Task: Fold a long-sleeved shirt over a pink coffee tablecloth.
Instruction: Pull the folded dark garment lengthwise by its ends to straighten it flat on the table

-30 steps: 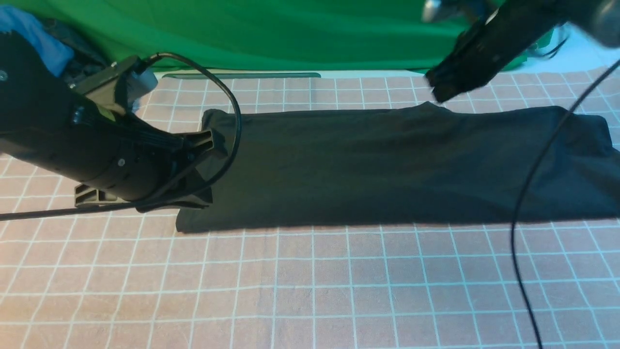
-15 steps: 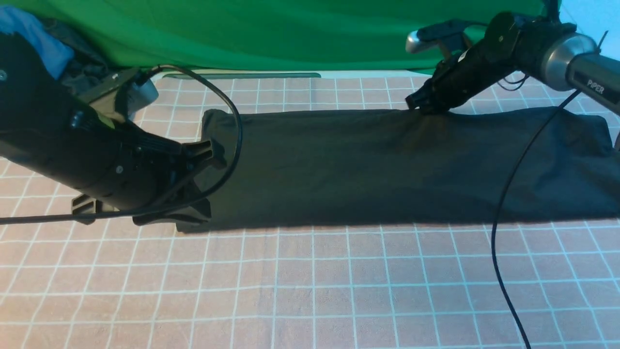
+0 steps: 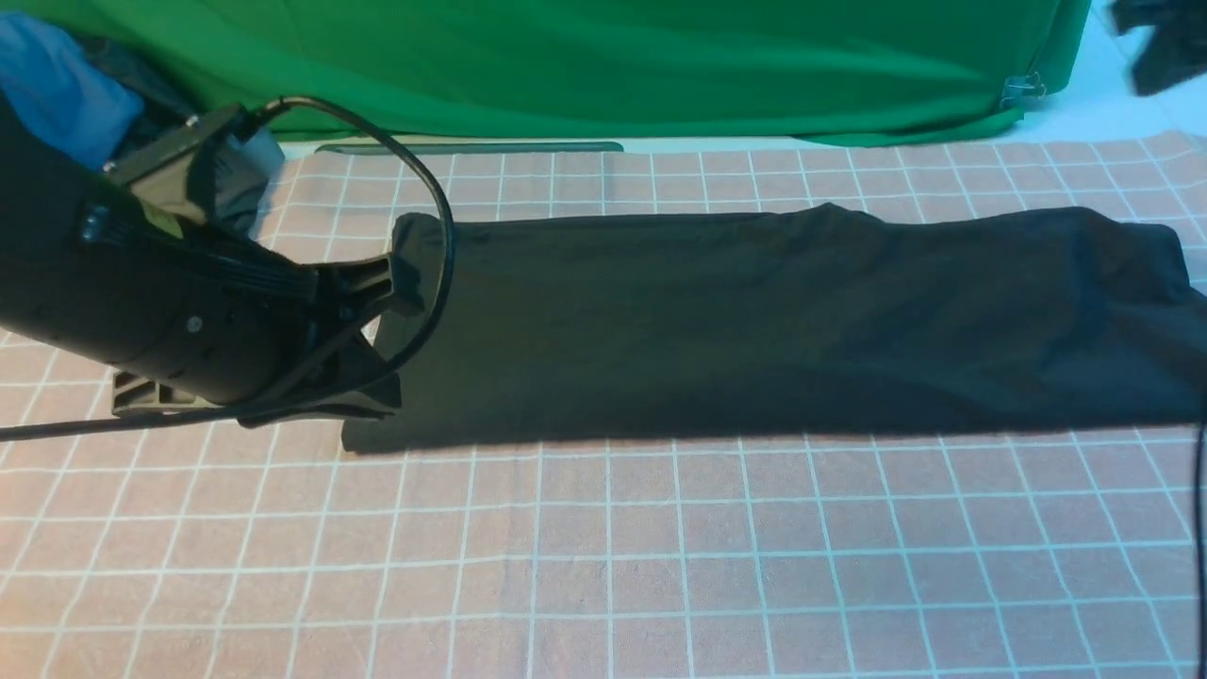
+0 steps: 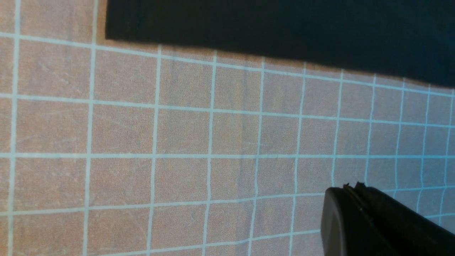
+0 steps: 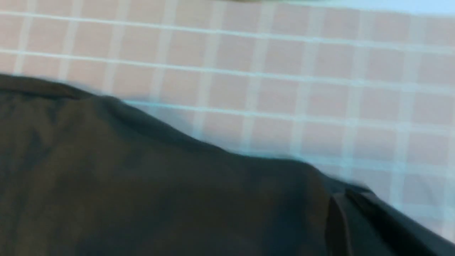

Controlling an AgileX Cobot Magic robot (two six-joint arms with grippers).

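Long-sleeved shirt [image 3: 707, 330], dark and soft-looking, lies in a long, low band across the far half of the pink coffee tablecloth [image 3: 575, 538], with gridded cloth showing both behind it and on the near side. Its near edge runs fairly straight; the far edge rises in a small peak right of the middle, and rumpled folds gather towards the right end, which runs out of the front view.

Left gripper [image 4: 353, 185] is shut, its fingertips together with nothing between them. In the front view that arm overlaps the shirt's left end; whether it touches the fabric, I cannot tell.

Right gripper [image 5: 353, 193] is shut too, with no fabric gripped at its tips. Its arm shows only as a blurred dark shape at the far right corner of the front view, beyond the shirt. The right wrist view, also blurred, shows the shirt's uneven edge against the grid.

Behind the tablecloth hangs a bright green cloth [image 3: 585, 66], a metal clip [image 3: 1023, 90] near its right edge. A blue garment [image 3: 66, 85] lies at the far left, beside a darker one.
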